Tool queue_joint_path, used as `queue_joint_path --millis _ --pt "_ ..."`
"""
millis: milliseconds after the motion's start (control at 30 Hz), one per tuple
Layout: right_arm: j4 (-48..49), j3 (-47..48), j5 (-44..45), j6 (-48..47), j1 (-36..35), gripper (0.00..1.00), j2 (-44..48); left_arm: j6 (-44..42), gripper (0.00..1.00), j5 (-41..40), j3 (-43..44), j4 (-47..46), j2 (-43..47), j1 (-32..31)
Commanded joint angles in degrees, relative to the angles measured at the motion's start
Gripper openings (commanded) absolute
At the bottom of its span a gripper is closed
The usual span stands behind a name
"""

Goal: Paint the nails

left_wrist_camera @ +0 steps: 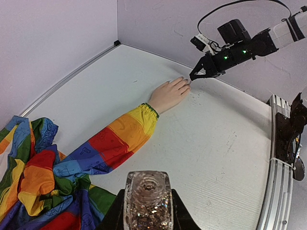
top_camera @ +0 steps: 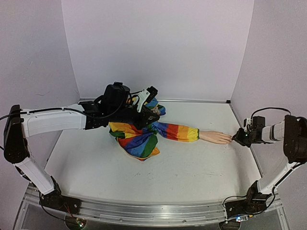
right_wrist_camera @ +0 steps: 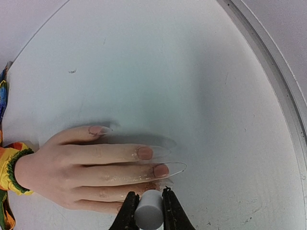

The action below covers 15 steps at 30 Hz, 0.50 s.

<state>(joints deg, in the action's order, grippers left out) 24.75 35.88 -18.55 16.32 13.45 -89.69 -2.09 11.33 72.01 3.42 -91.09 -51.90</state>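
The pale mannequin hand (top_camera: 215,137) lies flat on the white table at the end of a rainbow-striped sleeve (top_camera: 144,136). In the right wrist view its nails (right_wrist_camera: 161,170) carry long clear tips. My right gripper (right_wrist_camera: 147,199) is shut on a grey-white brush cap (right_wrist_camera: 148,213), held over the ring fingertip; the brush itself is hidden under the cap. The left wrist view shows that gripper (left_wrist_camera: 192,77) at the hand's (left_wrist_camera: 169,94) fingertips. My left gripper (left_wrist_camera: 147,213) is shut on an open clear bottle of glitter polish (left_wrist_camera: 147,196), above the bunched sleeve (left_wrist_camera: 43,182).
The bunched cloth lies under the left gripper (top_camera: 146,112). The table's raised rim (right_wrist_camera: 268,72) curves close past the fingertips on the right. A metal rail (top_camera: 153,213) runs along the near edge, with the right arm's base (left_wrist_camera: 288,129) on it.
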Motion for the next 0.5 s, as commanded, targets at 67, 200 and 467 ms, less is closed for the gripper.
queue_joint_path --millis 67,200,467 --pt "-2.2 2.4 1.2 0.1 -0.3 0.00 -0.7 -0.4 0.00 -0.4 3.3 -3.1 1.0 0.3" --pt "-2.4 2.7 1.5 0.2 -0.3 0.00 -1.3 -0.5 0.00 -0.5 3.4 -3.0 0.8 0.3" --pt "-2.5 3.0 2.4 0.2 -0.3 0.00 -1.9 -0.8 0.00 -0.6 3.5 -3.1 0.5 0.3"
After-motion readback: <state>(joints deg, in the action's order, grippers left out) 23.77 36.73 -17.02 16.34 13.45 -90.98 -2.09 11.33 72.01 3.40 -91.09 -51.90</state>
